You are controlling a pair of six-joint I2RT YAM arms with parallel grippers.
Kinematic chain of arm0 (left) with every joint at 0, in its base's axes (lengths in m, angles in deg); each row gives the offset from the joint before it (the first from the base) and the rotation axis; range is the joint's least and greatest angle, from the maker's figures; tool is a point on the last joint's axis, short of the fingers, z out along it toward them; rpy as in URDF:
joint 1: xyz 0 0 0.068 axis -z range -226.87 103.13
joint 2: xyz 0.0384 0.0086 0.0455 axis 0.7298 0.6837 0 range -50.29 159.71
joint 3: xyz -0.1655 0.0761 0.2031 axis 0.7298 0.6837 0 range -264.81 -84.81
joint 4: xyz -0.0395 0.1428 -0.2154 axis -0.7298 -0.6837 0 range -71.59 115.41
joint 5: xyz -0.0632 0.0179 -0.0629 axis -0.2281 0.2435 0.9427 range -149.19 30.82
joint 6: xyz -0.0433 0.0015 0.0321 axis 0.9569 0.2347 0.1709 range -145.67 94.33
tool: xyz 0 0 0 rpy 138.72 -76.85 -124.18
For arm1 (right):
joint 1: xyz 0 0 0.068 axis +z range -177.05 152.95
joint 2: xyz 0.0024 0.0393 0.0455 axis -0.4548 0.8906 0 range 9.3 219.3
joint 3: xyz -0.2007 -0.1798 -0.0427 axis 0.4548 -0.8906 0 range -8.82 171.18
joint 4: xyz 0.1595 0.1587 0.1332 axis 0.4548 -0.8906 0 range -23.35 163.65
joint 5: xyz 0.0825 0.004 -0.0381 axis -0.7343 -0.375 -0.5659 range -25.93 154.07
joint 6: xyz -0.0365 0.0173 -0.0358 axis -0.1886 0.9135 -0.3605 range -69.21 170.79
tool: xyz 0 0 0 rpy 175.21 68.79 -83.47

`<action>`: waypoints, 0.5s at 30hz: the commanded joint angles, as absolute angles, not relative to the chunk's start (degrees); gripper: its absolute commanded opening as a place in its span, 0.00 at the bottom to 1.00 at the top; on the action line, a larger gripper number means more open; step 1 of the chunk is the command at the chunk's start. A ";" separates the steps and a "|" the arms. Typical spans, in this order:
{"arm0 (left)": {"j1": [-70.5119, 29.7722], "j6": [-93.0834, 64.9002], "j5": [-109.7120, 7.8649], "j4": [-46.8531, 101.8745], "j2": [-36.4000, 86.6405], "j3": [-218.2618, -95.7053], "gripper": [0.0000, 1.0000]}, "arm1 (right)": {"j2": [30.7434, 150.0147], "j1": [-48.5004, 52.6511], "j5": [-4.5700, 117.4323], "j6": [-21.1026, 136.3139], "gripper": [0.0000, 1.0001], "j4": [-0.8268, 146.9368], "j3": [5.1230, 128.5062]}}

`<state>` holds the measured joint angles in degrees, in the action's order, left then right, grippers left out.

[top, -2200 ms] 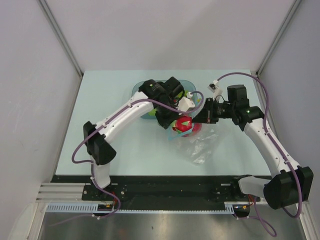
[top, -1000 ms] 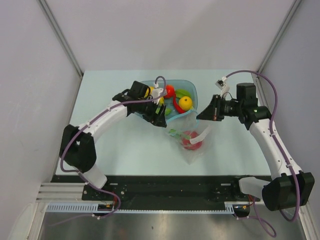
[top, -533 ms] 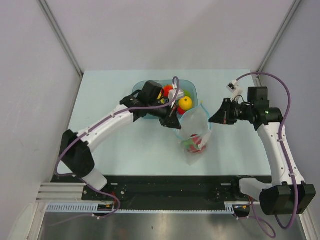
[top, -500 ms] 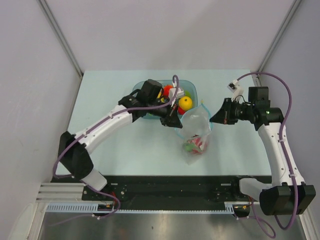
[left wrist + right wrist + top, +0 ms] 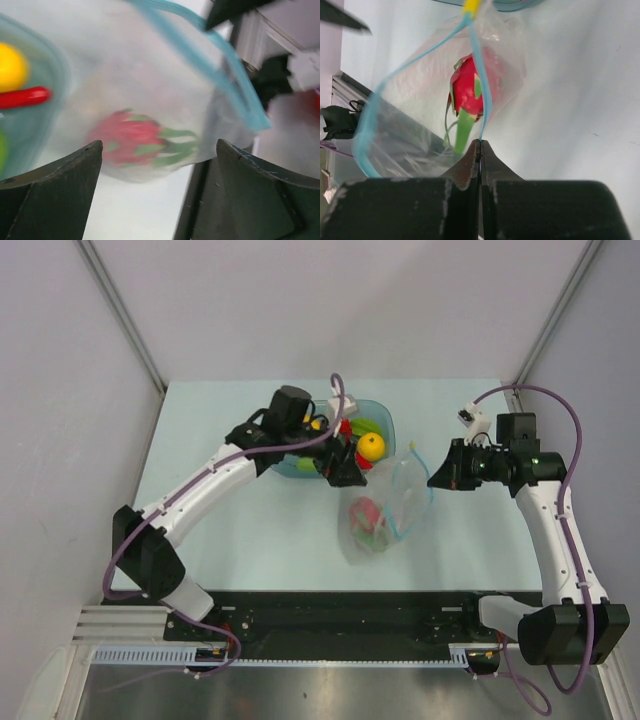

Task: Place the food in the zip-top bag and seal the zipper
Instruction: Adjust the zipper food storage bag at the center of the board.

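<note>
The clear zip-top bag (image 5: 384, 508) hangs open over the table, and its blue zipper (image 5: 479, 75) is pinched by my right gripper (image 5: 480, 142), which is shut on the strip. Inside lies the pink dragon fruit (image 5: 468, 89), also visible through the plastic in the left wrist view (image 5: 131, 144). My left gripper (image 5: 341, 468) stands open and empty at the bag's left side, beside the tray. The zipper (image 5: 227, 80) runs ahead of its fingers. More food sits in the tray: a yellow-orange citrus (image 5: 371, 446) and a red chili (image 5: 25, 96).
The translucent blue-green tray (image 5: 384, 416) stands at the back middle of the table, partly covered by my left arm. The right arm (image 5: 548, 510) reaches in from the right. Grey walls close in both sides and the back.
My left gripper has gone from shut at the bag's mouth to open, and has drawn back a little toward the tray. The bag has swung left and slightly back under the right gripper.
</note>
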<state>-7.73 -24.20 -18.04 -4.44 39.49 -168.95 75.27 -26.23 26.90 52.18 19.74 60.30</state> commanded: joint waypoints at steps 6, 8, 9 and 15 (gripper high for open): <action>-22.88 -30.33 -41.04 -1.39 45.58 -180.51 1.00 | 74.78 -26.70 26.81 50.97 0.00 20.65 60.44; -23.14 -28.67 -45.55 -7.00 51.80 -187.07 1.00 | 74.78 -26.70 26.54 51.58 0.00 21.09 60.53; -23.23 -24.31 -46.61 -8.50 53.23 -188.34 1.00 | 74.78 -26.61 26.46 51.76 0.00 21.70 60.53; -21.12 -9.52 -57.93 -3.07 55.26 -179.57 0.89 | 74.78 -26.70 25.15 53.69 0.00 23.02 60.70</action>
<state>-23.06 -19.52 -46.82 -3.17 54.16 -183.51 75.38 -26.43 27.17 52.46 20.05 60.19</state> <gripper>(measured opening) 0.905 0.006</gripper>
